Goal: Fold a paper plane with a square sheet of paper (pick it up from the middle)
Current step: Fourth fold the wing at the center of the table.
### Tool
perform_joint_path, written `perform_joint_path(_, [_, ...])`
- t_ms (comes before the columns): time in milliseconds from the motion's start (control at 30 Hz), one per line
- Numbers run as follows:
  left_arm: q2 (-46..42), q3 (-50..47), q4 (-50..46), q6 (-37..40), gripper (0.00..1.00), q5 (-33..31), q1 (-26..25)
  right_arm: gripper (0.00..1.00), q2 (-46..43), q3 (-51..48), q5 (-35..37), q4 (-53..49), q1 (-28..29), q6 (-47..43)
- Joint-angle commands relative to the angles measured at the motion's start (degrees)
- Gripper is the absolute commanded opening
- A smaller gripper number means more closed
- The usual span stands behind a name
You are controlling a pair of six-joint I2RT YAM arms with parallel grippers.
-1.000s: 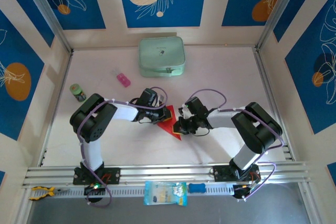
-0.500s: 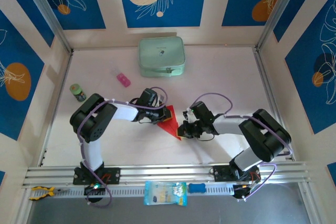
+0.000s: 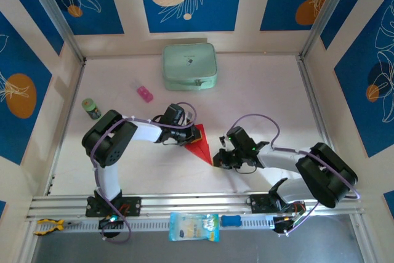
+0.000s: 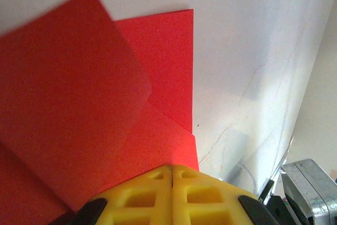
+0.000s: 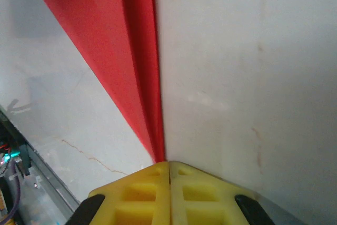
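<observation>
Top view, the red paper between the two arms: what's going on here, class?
The paper lies on the table, folded into a narrow dart shape. The left gripper, shut, sits at its wide end. The right gripper, also shut, sits at its pointed tip. Whether they pinch the paper or just press it flat cannot be told.

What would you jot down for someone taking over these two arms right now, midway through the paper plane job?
The left fingers are shut, tips on the wide end of the red paper.
The right fingers are shut at its pointed end.
The paper lies on the table between the arms.
Done: several folds, giving a narrow taper.
Left: probably pressing the creases flat and shaping the wings.
</observation>
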Motion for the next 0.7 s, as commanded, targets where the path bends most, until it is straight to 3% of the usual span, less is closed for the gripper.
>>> perform_joint_path(0, [2.2,-1.7,-3.6,1.2,0.07,-2.5,0.7,0.07,-2.4,-0.4,2.9,-9.2,0.4,-0.4])
perform_joint_path(133, [2.1,-1.7,-3.6,1.2,0.07,-2.6,0.8,0.07,-5.4,2.6,2.2,-11.4,0.1,-2.2])
perform_joint_path(267, [2.0,-1.9,-3.5,1.3,0.07,-2.5,0.7,0.08,-5.9,4.8,-3.6,-8.7,-2.3,-2.5])
perform_joint_path(367, [2.3,-1.9,-3.3,1.2,0.07,-2.4,0.8,0.08,-3.0,7.1,-7.6,-4.3,-2.2,-2.1])
perform_joint_path(667, [2.1,-1.8,-3.4,1.1,0.07,-2.2,0.8,0.08,9.2,11.1,-6.1,-2.9,0.7,-2.7])
